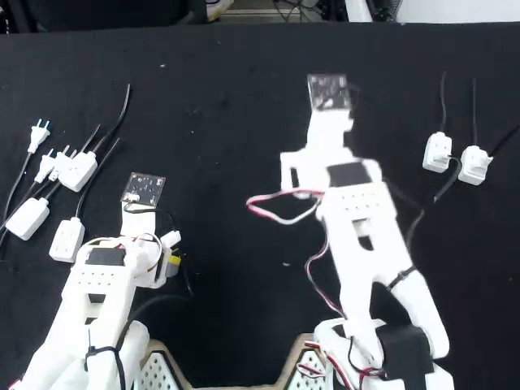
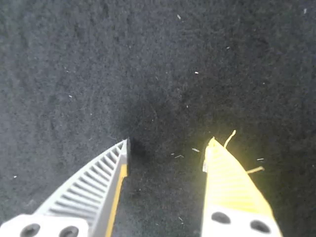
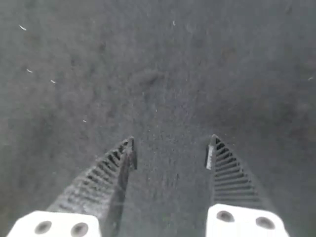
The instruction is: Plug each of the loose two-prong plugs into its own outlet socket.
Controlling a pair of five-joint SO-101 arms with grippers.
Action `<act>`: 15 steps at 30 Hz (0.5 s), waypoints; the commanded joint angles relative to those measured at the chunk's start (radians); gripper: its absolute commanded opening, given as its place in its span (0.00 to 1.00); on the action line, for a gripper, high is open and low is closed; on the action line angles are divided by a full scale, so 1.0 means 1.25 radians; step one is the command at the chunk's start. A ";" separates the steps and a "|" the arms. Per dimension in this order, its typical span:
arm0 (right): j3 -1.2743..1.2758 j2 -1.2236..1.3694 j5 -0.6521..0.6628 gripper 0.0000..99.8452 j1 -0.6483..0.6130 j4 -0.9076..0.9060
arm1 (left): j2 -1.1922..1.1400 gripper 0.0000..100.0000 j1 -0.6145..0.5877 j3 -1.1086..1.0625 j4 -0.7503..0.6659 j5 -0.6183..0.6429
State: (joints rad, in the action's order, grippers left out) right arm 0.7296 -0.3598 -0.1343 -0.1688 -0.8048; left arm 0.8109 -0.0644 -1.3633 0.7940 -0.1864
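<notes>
Surface: black felt-like cloth point(image 1: 227, 97) covers the whole table, flecked with pale lint. A thin strip of room clutter shows beyond its far edge.
Landmark: right arm point(image 1: 357, 219) stands mid-table, white, with red and black wiring looped beside it.
Right gripper point(image 3: 170, 145): jaws spread wide over bare cloth, nothing between them.
Left gripper point(image 2: 168, 145): well to the left of the right arm, jaws likewise parted and empty, one finger faced in yellow.
Loose plugs: blue-tipped plug point(image 1: 36, 134) lies far to the left of the right arm; second plug point(image 1: 50, 162) sits just beside it, among crossing black cords.
Sockets: long socket point(image 1: 28, 218) and short socket point(image 1: 67, 240) rest on that same left side, close to the left gripper.
Right-side pair: two white blocks point(image 1: 437, 152) sit near the right arm's right. Whether they are already mated cannot be told.
Risk: the cords overlap, so lifting one plug would likely drag its neighbours. The sockets look unanchored, so a push on the pins could slide one across the cloth unless the other gripper braces it.
</notes>
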 commanded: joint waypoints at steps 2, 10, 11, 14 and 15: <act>0.126 -0.031 -0.007 0.21 -0.056 0.180 | 0.007 0.25 0.001 -0.001 -0.007 -0.002; 0.279 -0.030 -0.006 0.21 -0.125 0.393 | 0.007 0.25 0.001 0.007 -0.006 -0.002; 0.283 -0.030 -0.006 0.21 -0.133 0.395 | 0.007 0.25 0.001 0.008 -0.002 -0.002; 0.284 -0.035 -0.006 0.21 -0.153 0.371 | 0.007 0.25 -0.001 0.042 0.025 -0.004; 0.283 -0.035 -0.005 0.21 -0.156 0.358 | 0.007 0.25 -0.001 0.061 0.042 -0.004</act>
State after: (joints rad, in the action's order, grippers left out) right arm 1.0886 -0.3598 -0.1343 -0.3376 -0.3506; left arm 0.8109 -0.0644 -1.3633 0.7940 -0.1864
